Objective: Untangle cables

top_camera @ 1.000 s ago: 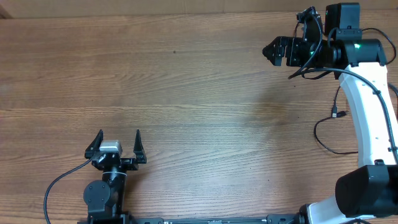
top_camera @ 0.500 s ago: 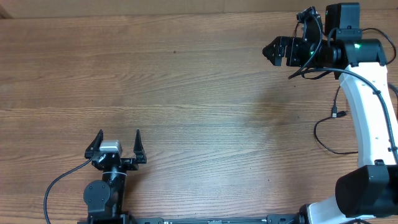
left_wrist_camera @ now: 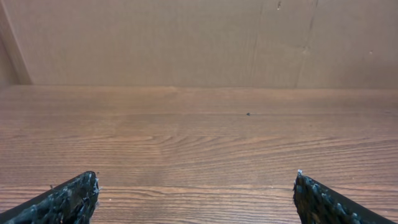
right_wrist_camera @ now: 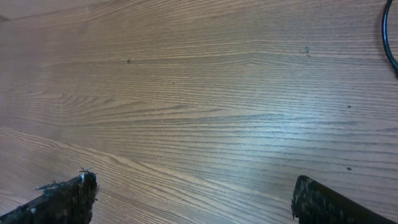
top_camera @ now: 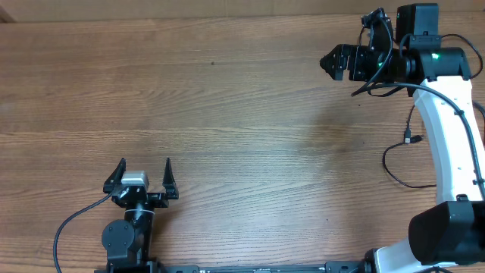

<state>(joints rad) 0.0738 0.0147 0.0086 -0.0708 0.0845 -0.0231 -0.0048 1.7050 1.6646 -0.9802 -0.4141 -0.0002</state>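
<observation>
Wooden table (top_camera: 227, 114), thin black cable (top_camera: 385, 161) looped beside white right arm (top_camera: 447, 129)

Overhead looks straight down on the whole table (top_camera: 227, 114) from high up; each wrist view sits low behind its own jaws, facing the wood ahead of them; all 3 share that surface.
</observation>
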